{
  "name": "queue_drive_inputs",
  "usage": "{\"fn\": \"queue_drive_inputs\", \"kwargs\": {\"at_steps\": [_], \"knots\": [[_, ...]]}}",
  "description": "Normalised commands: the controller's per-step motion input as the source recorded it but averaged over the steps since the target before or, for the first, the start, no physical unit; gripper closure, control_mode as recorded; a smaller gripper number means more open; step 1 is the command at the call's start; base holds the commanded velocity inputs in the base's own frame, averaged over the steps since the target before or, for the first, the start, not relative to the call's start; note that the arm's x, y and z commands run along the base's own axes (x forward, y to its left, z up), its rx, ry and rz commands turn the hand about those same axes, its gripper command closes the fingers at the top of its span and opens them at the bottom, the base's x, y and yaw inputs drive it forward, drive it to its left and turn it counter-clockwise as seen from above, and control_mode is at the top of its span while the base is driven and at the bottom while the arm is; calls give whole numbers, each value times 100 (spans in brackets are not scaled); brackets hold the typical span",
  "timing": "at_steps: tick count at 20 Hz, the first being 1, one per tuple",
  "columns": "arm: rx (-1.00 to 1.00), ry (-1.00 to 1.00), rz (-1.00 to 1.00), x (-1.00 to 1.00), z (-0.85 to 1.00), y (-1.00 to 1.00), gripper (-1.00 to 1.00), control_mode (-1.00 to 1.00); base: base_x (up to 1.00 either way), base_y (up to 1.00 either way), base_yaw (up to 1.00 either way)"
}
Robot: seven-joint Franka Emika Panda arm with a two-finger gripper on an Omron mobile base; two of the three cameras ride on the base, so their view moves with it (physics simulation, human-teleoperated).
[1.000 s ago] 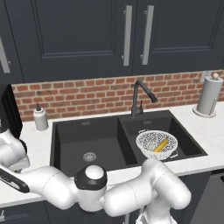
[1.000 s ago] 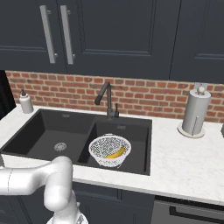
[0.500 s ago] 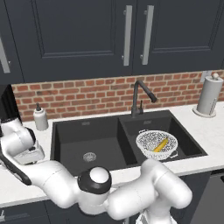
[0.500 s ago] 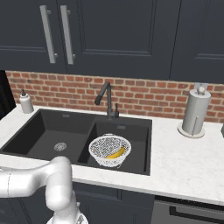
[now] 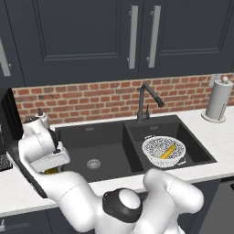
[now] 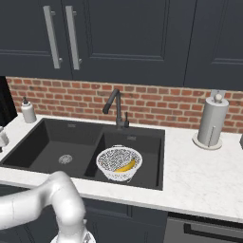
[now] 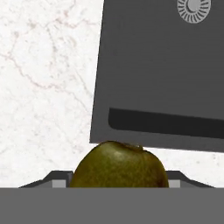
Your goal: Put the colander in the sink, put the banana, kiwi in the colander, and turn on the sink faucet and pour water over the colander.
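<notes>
Kiwi [image 7: 119, 165]: one, olive-brown, sitting right between the jaws at the bottom of the hand view, its lower half hidden behind the grey band of the gripper's own body; the finger tips [image 7: 59, 177] show as short grey stubs on either side of it, so the jaws are closed around the kiwi at a fairly wide spread. Below it in that view lie the white marbled counter [image 7: 43, 87] and the near corner of the black sink [image 7: 166, 65], with one round silver drain [image 7: 194, 8] partly cut off at the top edge. In the left base view the hand [image 5: 45, 153] hangs over the counter's left part, just beside the sink's left rim, and a small olive patch under it is about all that can be made out of the fruit there. One sink with two basins: the larger left one holds only its drain [image 5: 93, 163], and the smaller right one holds one white speckled colander [image 5: 163, 151]. One banana [image 5: 167, 151] lies inside the colander, partly hidden by its wall. One black faucet [image 5: 145, 101] stands behind the divider between the basins, spout angled towards the right basin. One white soap bottle [image 6: 28, 111] stands at the back left of the counter, and one paper towel roll [image 6: 211, 121] at the back right. Two cupboard handles [image 5: 142, 35] hang side by side above.
</notes>
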Motion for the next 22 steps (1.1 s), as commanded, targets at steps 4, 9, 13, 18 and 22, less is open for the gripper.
{"fn": "queue_drive_inputs", "kwargs": {"at_steps": [4, 9, 13, 18, 22], "knots": [[0, 0, -1, -38, 34, -100, 100, -100, 0, 0, 0], [0, 0, -2, -15, 30, -100, 100, -100, 0, 0, 0], [0, 0, -1, 0, 16, -100, 100, -100, 0, 0, 0], [0, 0, 0, 0, 7, -100, 100, -100, 0, 0, 0], [0, 0, 0, 0, 2, -100, 100, -100, 0, 0, 0]]}}
